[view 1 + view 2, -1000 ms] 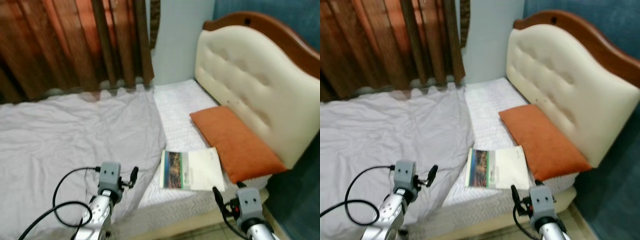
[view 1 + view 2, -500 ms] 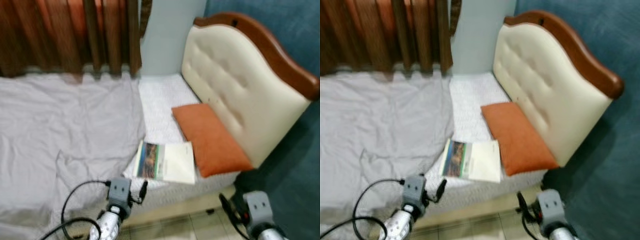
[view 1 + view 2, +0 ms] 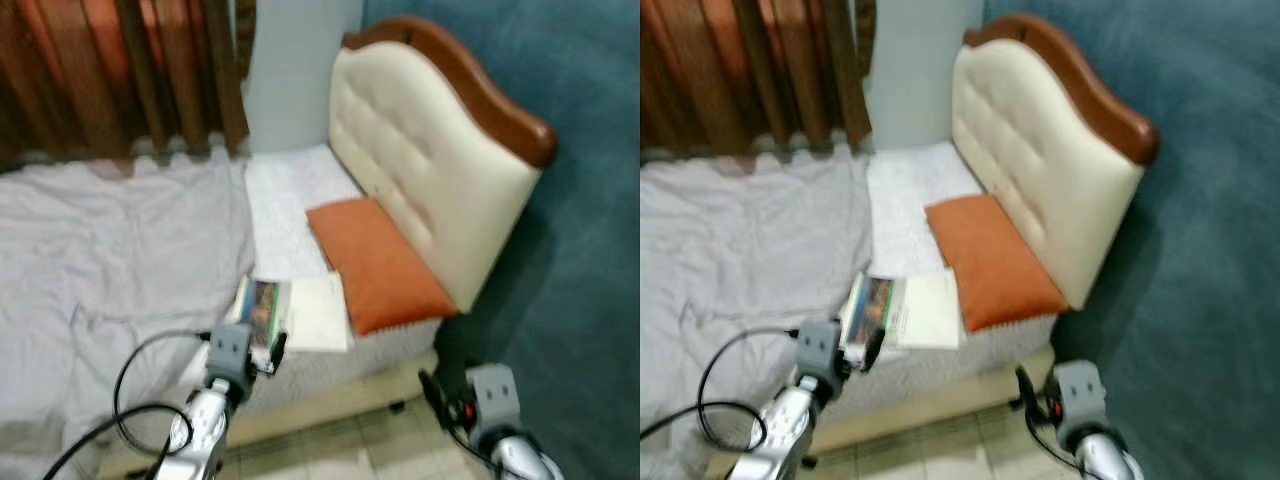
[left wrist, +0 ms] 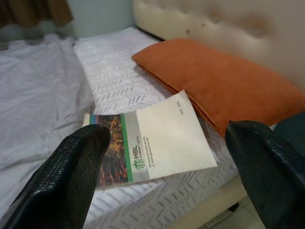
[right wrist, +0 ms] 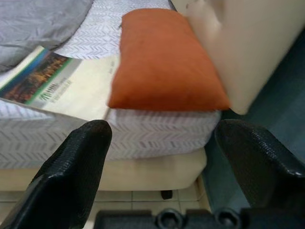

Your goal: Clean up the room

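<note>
While the left jaws (image 4: pixel 162 186) gape, the booklet (image 4: pixel 150 140) lies beyond them.

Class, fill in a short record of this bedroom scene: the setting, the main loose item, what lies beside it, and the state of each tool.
Setting: bed with padded headboard
Loose item: booklet lying flat near the mattress edge
Beside it: orange pillow, against the headboard
Bedding: grey sheet, rumpled
Left tool: open, facing the booklet
Right tool: open, low by the bed's corner

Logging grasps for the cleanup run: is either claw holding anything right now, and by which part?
Nothing is held. The left claw is open, facing the booklet on the bed; the right claw is open near the orange pillow.
</note>
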Robot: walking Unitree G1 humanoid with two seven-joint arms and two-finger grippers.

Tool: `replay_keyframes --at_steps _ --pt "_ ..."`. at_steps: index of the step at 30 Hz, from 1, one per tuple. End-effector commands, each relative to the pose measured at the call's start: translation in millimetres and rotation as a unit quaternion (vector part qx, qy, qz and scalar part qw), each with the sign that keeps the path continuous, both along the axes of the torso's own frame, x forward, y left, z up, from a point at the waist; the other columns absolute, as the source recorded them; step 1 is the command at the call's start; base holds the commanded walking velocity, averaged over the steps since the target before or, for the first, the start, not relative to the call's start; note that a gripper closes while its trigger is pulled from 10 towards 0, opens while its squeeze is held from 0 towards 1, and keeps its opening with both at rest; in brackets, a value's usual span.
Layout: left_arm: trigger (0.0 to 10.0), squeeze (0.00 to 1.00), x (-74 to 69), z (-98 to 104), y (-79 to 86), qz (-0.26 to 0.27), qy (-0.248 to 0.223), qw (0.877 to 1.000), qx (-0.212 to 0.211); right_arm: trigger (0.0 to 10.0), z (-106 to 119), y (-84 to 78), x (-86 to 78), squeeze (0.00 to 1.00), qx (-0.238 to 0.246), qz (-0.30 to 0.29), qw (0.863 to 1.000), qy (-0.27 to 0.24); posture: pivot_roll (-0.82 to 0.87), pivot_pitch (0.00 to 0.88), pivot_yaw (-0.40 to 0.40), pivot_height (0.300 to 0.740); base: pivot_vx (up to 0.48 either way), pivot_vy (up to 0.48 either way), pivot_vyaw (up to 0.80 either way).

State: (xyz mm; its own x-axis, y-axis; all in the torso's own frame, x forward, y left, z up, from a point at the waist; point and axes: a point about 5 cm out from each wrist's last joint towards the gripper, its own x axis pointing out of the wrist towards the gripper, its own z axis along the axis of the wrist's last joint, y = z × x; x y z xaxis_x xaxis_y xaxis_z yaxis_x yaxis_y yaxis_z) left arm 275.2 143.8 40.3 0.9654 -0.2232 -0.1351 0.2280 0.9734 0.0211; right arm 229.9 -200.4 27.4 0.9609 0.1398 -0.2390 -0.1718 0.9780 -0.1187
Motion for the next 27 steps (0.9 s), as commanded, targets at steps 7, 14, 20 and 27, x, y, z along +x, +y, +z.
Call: replay_keyframes --at_steps 7,14,20,27 --pt "10.0 0.00 -2.9 -8 -12.6 -0.017 0.016 1.000 0.020 10.0 -2 -0.3 -1.8 0.00 -0.009 0.012 1.000 0.002 -0.16 0.074 -0.001 0.740 0.000 0.000 0.56" --pt "10.0 0.00 0.4 -7 -8.5 -0.001 0.016 1.000 0.019 10.0 -3 0.4 3.6 0.00 -0.006 0.012 1.000 0.002 -0.15 0.074 -0.003 0.740 0.000 0.000 0.23" --pt "10.0 0.00 2.9 -6 -6.8 0.006 0.016 1.000 0.015 10.0 -3 4.3 5.2 0.00 -0.003 0.030 1.000 0.003 -0.15 0.070 -0.003 0.740 0.000 0.000 0.18" --pt "10.0 0.00 0.9 -4 -9.3 -0.013 0.011 1.000 -0.017 10.0 -5 5.2 6.1 0.00 -0.003 0.026 1.000 0.004 -0.14 0.072 -0.002 0.740 0.135 0.000 0.31"
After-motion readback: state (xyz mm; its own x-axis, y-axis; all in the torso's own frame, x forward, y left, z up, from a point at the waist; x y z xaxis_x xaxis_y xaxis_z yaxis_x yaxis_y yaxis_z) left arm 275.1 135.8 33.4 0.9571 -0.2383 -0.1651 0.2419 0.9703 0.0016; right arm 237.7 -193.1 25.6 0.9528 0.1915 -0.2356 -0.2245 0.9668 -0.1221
